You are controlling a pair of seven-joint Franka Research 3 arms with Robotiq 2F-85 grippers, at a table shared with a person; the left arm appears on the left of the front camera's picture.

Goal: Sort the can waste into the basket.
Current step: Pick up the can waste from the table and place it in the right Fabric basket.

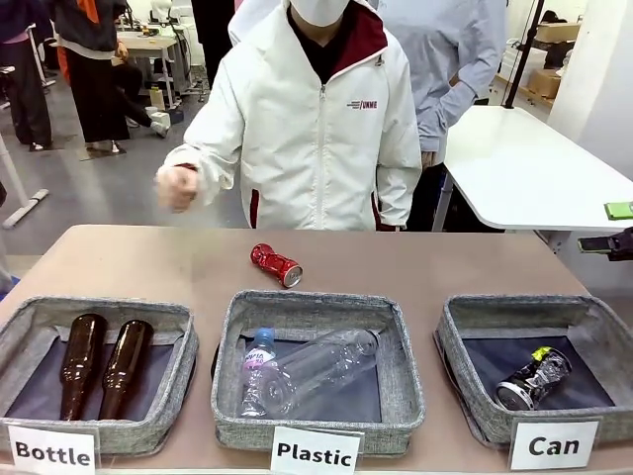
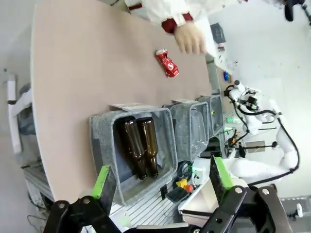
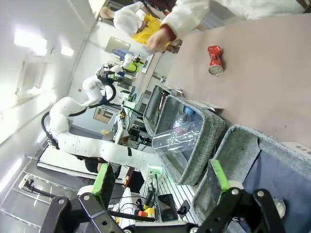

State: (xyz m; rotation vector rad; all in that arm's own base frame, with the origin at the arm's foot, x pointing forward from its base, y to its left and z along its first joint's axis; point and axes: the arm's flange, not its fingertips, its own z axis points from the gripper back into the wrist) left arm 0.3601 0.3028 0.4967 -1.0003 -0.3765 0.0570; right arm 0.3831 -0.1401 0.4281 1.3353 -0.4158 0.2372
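A crushed shiny red can lies on its side on the bare table beyond the middle basket; it appears again as the red can and the red can in the wrist views. A crushed black and silver can with yellow-green marks lies inside the Can basket at the right. My left gripper hangs open to the left of the Bottle basket, holding nothing. Open and empty too, my right gripper is to the right of the Can basket.
The Bottle basket holds two brown glass bottles. In the middle, the Plastic basket holds clear plastic bottles. A person in a white jacket stands at the far side, one fist raised above the table's far left.
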